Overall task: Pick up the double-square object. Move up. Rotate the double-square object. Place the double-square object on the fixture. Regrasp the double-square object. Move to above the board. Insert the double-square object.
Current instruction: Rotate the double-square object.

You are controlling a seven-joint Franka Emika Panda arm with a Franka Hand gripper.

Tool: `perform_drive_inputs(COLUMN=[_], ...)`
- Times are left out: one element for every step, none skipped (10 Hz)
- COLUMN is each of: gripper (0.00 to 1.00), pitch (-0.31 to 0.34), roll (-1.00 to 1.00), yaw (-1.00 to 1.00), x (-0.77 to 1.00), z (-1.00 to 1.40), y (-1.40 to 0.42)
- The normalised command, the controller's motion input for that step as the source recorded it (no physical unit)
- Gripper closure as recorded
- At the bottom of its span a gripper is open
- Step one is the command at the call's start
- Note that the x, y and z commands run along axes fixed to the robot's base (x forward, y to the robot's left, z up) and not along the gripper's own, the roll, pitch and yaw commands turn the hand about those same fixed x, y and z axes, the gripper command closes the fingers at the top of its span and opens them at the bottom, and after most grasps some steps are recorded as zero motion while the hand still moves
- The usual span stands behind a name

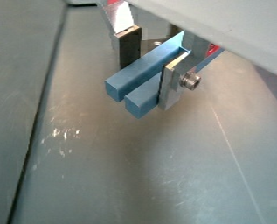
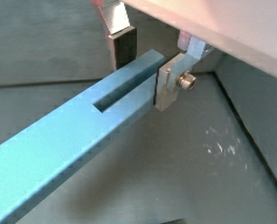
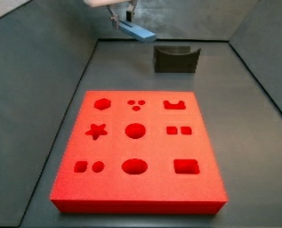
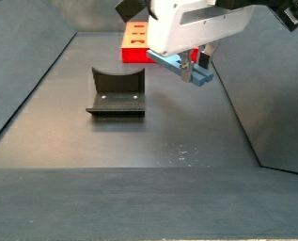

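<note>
The gripper pinches the long blue-grey bar, the double-square object, and holds it up in the air.

In both wrist views the flat silver fingers with dark pads press on the two sides of the bar, and the bar has a groove running along it. In a side view the gripper hangs above the dark grey floor with the bar tilted between its fingers, touching nothing below. The dark notched block, the fixture, stands on the floor near it, off to one side. The big flat red board with its cut-out shapes lies well apart from the bar, past the fixture.
</note>
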Motion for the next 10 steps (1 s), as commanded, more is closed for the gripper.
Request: perform_drive_inputs(gripper=[1.00, 1.00, 1.00, 1.00, 1.00, 1.00, 1.00, 1.00, 1.00, 1.00], pitch=[-0.004, -0.005, -0.006, -0.006, -0.008, -0.009, -0.011, -0.011, -0.010, -0.010], roll=[0.00, 0.00, 0.00, 0.00, 0.00, 0.00, 0.00, 0.00, 0.00, 0.00], yaw=[-1.00, -1.00, -1.00, -1.00, -1.00, -1.00, -0.86, -0.70, -0.42, -0.28], x=[0.01, 0.01, 0.01, 0.01, 0.01, 0.01, 0.01, 0.01, 0.01, 0.01], z=[-0.02, -0.02, -0.02, -0.02, -0.02, -0.02, -0.02, -0.02, -0.02, -0.02], y=[0.02, 0.02, 0.02, 0.02, 0.02, 0.02, 0.02, 0.02, 0.02, 0.02])
